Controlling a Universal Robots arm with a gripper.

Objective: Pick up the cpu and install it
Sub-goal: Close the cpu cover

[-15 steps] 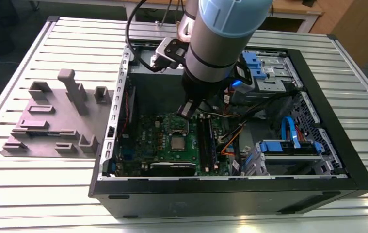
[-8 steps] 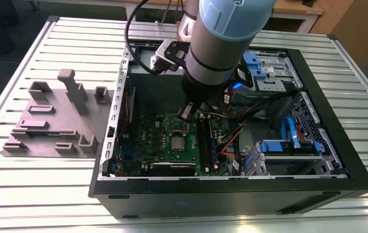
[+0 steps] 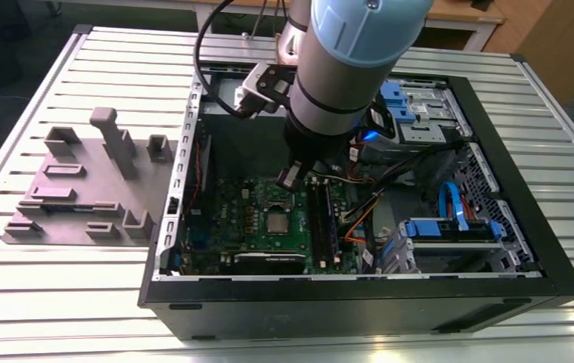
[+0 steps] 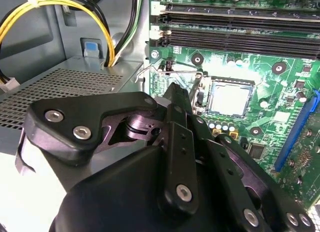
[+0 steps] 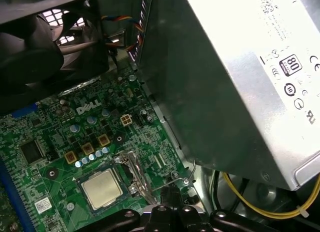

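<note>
The cpu (image 3: 280, 221) lies flat in the socket of the green motherboard (image 3: 236, 200), its silver-grey top bare in both wrist views (image 4: 229, 97) (image 5: 102, 188). The socket's metal frame (image 5: 134, 173) stands raised along one side of the chip. My gripper (image 3: 293, 178) hangs just above the board beside the socket, apart from the cpu. Its black fingers (image 4: 176, 107) look pressed together with nothing between them. Their tips (image 5: 170, 193) are at the thin wire lever (image 5: 176, 179) of the socket; I cannot tell whether they touch it.
The large grey power-supply box (image 5: 235, 81) with yellow cables (image 4: 60, 6) stands close beside the gripper. Black memory slots (image 4: 235, 26) run past the socket and a black fan (image 5: 45, 46) sits beyond it. A grey fixture plate (image 3: 85, 181) lies outside the case, at the exterior view's left.
</note>
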